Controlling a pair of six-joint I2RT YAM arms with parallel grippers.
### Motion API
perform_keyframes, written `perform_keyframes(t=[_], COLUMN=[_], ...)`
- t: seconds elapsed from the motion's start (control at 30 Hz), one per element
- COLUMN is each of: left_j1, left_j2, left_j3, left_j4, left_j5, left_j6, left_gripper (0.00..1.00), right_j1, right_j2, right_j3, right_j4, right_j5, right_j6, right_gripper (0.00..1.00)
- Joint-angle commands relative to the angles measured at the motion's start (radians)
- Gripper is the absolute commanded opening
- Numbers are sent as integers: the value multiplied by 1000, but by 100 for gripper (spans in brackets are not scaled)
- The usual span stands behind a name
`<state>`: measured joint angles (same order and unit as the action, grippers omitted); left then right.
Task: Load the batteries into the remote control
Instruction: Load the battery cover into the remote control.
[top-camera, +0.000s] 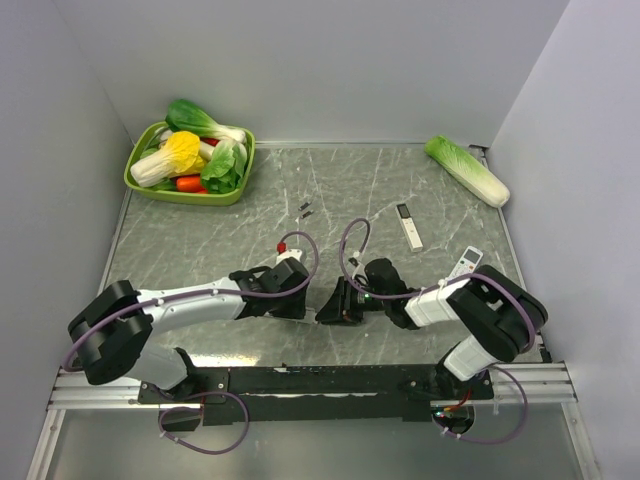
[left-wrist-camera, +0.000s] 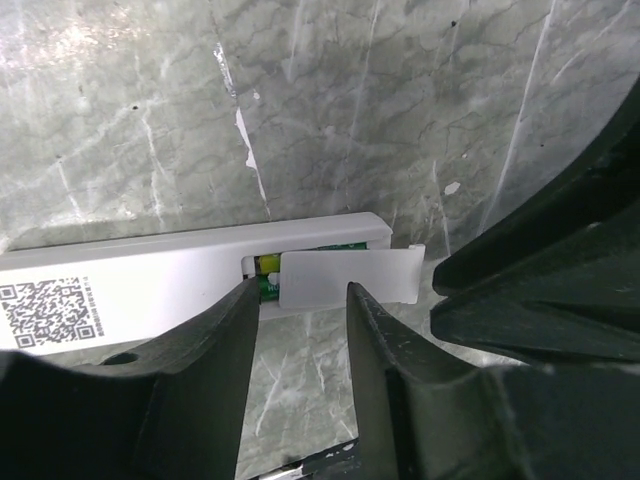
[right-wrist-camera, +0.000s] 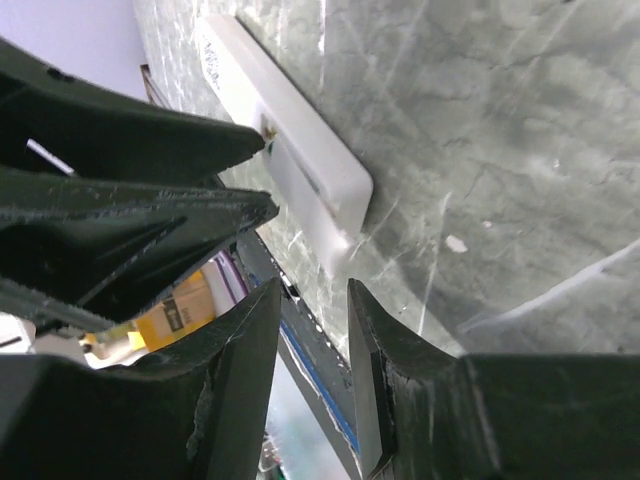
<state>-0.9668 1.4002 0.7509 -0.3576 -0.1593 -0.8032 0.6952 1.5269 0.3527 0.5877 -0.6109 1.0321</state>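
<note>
Two claws, both narrowly parted. My left claw (left-wrist-camera: 300, 292) hovers over the remote control (left-wrist-camera: 150, 275) at mid-left frame, fingers astride its white cover (left-wrist-camera: 350, 275); whether they touch, I cannot tell. A green battery (left-wrist-camera: 267, 268) peeks out. QR code (left-wrist-camera: 50, 310) lower left. My right claw (right-wrist-camera: 312, 290) holds nothing.

Place: robot test cell, probably in a laboratory; the room beyond the enclosure is partly in view.
Enclosure: plain pale walls (top-camera: 330, 60) close off three sides of the table (top-camera: 200, 250).
Mounting: left arm (top-camera: 190, 300) and right arm (top-camera: 440, 300) sit on a metal rail (top-camera: 545, 378) at the near edge.
Surface: flat sheet with a grey marble pattern.
Props: plastic-looking vegetables (top-camera: 183, 152) in a green basket (top-camera: 131, 170), set in the far left corner.
</note>
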Motion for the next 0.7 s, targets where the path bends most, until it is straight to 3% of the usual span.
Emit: perform_keyframes(t=[0.0,0.17,0.67], left_j1=[-15,-19,-30], left_j2=[20,42,66], left_j3=[44,54,53], left_j4=[-12,-27,-34], left_j5=[-19,-25,-26], left_j6=[19,24,16], left_gripper=[41,35,28], right_j1=[-13,-17,-17], right_j2=[48,67,99], right_j3=[-8,-4,0], right_j4=[116,126,138], right_j5=[-27,-32,-23], right_j6=[36,37,36], right_gripper=[40,38,31])
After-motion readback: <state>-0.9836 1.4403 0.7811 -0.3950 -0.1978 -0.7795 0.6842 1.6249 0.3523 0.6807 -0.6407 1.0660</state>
